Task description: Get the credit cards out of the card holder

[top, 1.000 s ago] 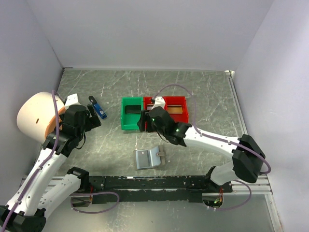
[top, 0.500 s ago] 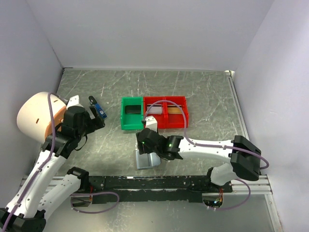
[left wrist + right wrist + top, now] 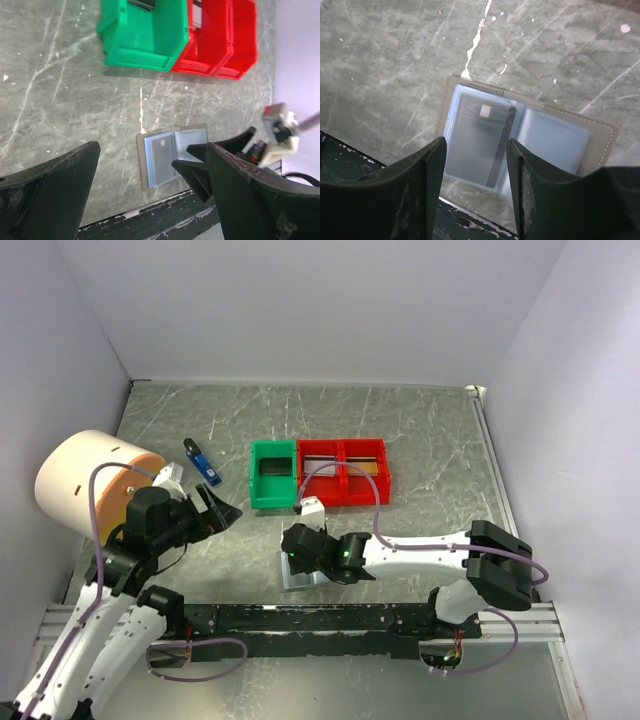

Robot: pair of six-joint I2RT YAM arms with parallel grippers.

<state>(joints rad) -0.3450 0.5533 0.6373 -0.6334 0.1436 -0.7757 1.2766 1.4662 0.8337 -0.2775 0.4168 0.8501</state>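
Note:
The card holder (image 3: 600, 137) lies open on the table near the front rail. A dark card (image 3: 480, 137) sits in its left pale blue panel; the right panel (image 3: 555, 142) looks bare. My right gripper (image 3: 475, 147) is open and empty, hovering just above the holder with its fingers astride the dark card. In the top view the right gripper (image 3: 303, 552) covers most of the holder (image 3: 290, 579). My left gripper (image 3: 219, 506) is open and empty, to the left of the holder. In the left wrist view the holder (image 3: 162, 154) shows between the left gripper's (image 3: 152, 150) fingers.
A green tray (image 3: 256, 480) and a red two-compartment tray (image 3: 343, 499) stand behind the holder, with cards inside. A blue-and-black gadget (image 3: 203, 464) lies at the back left. A cream cylinder with an orange face (image 3: 85, 480) stands at the left. A black rail (image 3: 300, 618) runs along the front.
My right gripper has moved from the trays down and forward to just above the card holder. My left arm has swung forward and right, uncovering the cream cylinder.

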